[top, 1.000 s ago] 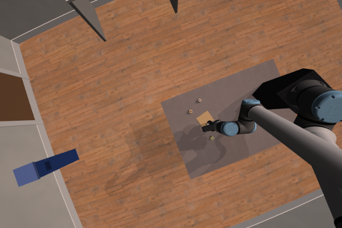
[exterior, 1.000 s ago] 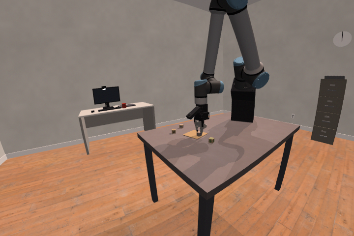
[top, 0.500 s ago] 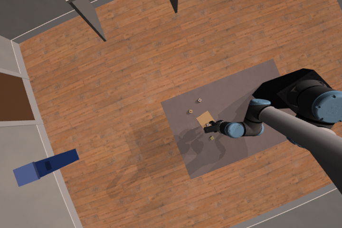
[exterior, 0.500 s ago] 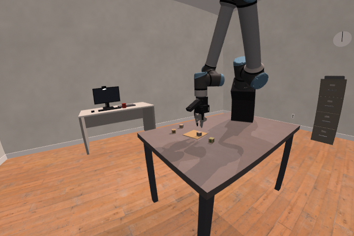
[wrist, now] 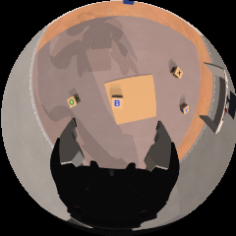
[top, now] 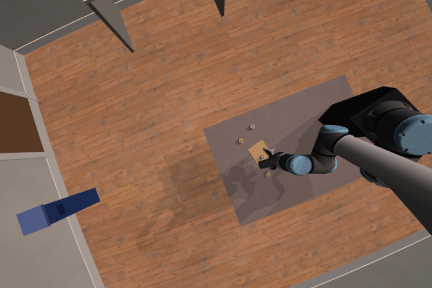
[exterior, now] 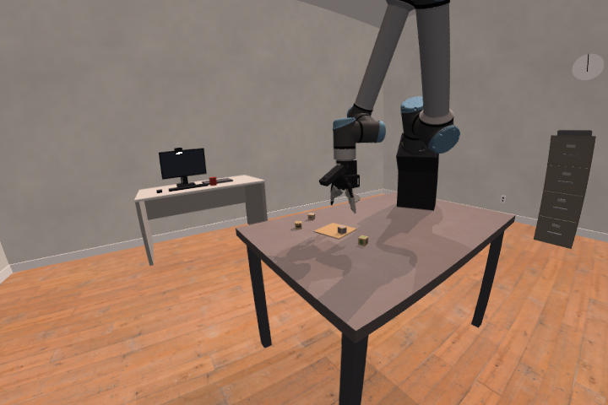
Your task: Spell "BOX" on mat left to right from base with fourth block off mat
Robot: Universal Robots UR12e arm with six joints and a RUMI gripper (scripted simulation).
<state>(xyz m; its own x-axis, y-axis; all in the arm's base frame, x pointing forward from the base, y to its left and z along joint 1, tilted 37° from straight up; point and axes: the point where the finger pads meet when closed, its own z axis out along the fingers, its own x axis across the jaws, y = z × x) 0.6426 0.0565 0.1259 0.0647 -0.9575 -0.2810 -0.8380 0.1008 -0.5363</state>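
Note:
The B block (top: 262, 157) (exterior: 341, 229) (wrist: 117, 103) stands on the tan mat (top: 257, 146) (exterior: 328, 229) (wrist: 140, 98) near its left edge in the wrist view, its blue letter upright there. The green-lettered O block (top: 267, 174) (exterior: 362, 240) (wrist: 72, 101) is off the mat, to its left in the wrist view. The X block (top: 240, 140) (exterior: 298, 224) (wrist: 178, 73) and the purple-lettered Y block (top: 252, 126) (exterior: 311, 216) (wrist: 185, 108) are off the mat to the right, both turned askew. My gripper (exterior: 343, 207) (wrist: 116, 120) is wide open and empty, above the table and the B block.
The grey table (top: 291, 108) (exterior: 448, 243) carries the mat and blocks. The arm's black base (exterior: 416, 183) stands at the table's far end. A desk with a monitor (exterior: 182, 164) and a filing cabinet (exterior: 562, 191) stand away from the table.

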